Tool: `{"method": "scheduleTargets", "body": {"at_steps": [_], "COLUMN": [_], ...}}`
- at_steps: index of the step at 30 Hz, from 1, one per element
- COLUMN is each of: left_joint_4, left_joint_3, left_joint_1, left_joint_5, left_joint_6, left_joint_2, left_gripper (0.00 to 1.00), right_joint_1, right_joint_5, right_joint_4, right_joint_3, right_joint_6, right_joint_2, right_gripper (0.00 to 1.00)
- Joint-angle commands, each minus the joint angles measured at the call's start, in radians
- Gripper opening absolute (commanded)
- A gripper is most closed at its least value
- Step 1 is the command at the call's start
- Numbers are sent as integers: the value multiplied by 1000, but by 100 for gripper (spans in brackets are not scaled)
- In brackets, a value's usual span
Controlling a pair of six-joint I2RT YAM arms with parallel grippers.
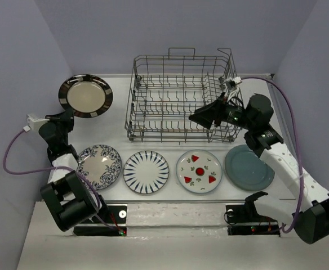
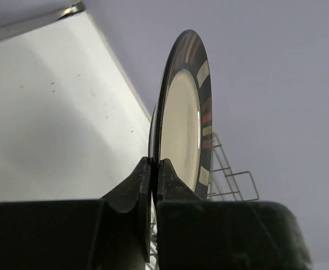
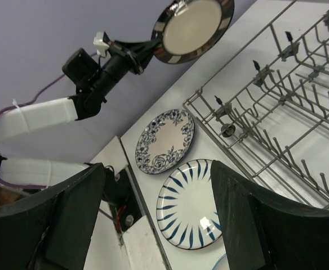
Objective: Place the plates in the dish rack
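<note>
My left gripper point(image 1: 70, 114) is shut on the rim of the dark glossy plate point(image 1: 86, 95) and holds it in the air face up and tilted at the far left, left of the dish rack point(image 1: 132, 107). In the left wrist view the fingertips point(image 2: 147, 171) pinch the plate point(image 2: 181, 112). My right gripper point(image 1: 196, 117) is open and empty above the rack's front right part. On the table before the rack lie the blue floral plate point(image 1: 99, 166), the striped plate point(image 1: 146, 172), the fruit plate point(image 1: 199, 171) and the teal-grey plate point(image 1: 249, 167). The right wrist view shows its gripper point(image 3: 159, 219), the floral plate point(image 3: 164, 140) and the striped plate point(image 3: 190, 202).
The rack point(image 3: 226, 130) holds no plates and its upright tines stand in rows. Walls close the table on the left, far and right sides. A purple cable point(image 1: 291, 124) loops along the right arm. The rack's wire side point(image 2: 232, 180) shows behind the held plate.
</note>
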Motion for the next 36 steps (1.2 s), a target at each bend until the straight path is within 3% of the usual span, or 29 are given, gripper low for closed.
{"method": "scheduleTargets", "body": {"at_steps": [1, 9, 14, 20, 25, 30, 33, 34, 35, 36], "left_joint_4": [221, 203, 204, 250, 279, 306, 310, 309, 303, 289], "left_joint_3": [53, 74, 51, 25, 31, 13, -1, -4, -7, -5], "left_joint_1": [-14, -94, -223, -329, -390, -413, -416, -416, -416, -416], "left_joint_5": [2, 122, 226, 352, 420, 449, 467, 472, 475, 478], "left_joint_6": [-81, -128, -131, -168, -161, -164, -159, -156, -151, -141], "left_joint_2": [-147, -370, -396, -400, -384, -365, -365, -370, -374, -379], "left_gripper": [6, 6, 6, 6, 6, 6, 6, 6, 6, 7], "right_joint_1": [73, 129, 141, 141, 141, 141, 141, 141, 141, 141], "right_joint_5": [62, 114, 122, 21, 38, -73, -128, -134, -131, -122], "right_joint_4": [0, -124, -136, -138, -116, 27, 95, 117, 117, 118], "right_joint_3": [159, 430, 529, 559, 523, 462, 431, 427, 424, 421], "right_joint_6": [-77, -155, -180, -204, -195, -119, -48, -25, -19, -13], "right_joint_2": [97, 330, 436, 554, 555, 544, 548, 548, 545, 539], "right_gripper": [82, 85, 87, 90, 89, 85, 57, 25, 10, 7]}}
